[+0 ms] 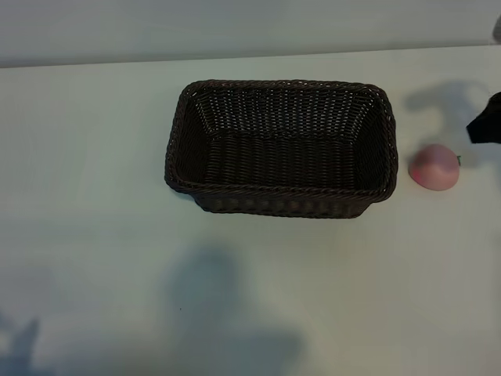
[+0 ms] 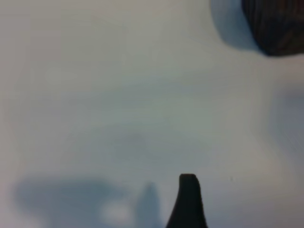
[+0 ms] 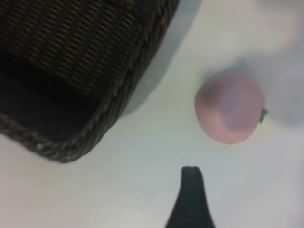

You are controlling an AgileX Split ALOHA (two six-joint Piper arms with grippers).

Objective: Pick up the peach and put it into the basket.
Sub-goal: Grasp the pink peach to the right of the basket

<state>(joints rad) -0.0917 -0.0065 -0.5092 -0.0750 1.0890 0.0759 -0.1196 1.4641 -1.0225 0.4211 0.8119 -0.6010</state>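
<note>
**A:** ok so where's everything sitting? I see the basket dead centre of the exterior frame, on the white table, nothing in it.

**B:** yep. The peach is at the right of the frame, just beside the basket's right end, on the tabletop, not touching the wicker. Little green stem tip points toward the right edge.

**A:** and the arms?

**B:** The right gripper is only a dark bit poking in at the right edge, just above and to the right of the peach. It isn't touching the fruit. In its wrist view one dark fingertip shows at the bottom, with the peach above it and the basket corner filling the upper left.

**A:** jaws wide or narrow?

**B:** wide for the right one, though only one finger visible. It holds nothing.

**A:** left?

**B:** Left gripper only shows one fingertip in its own wrist view, over bare table, basket corner far up top right. Spread wide, empty.
</note>
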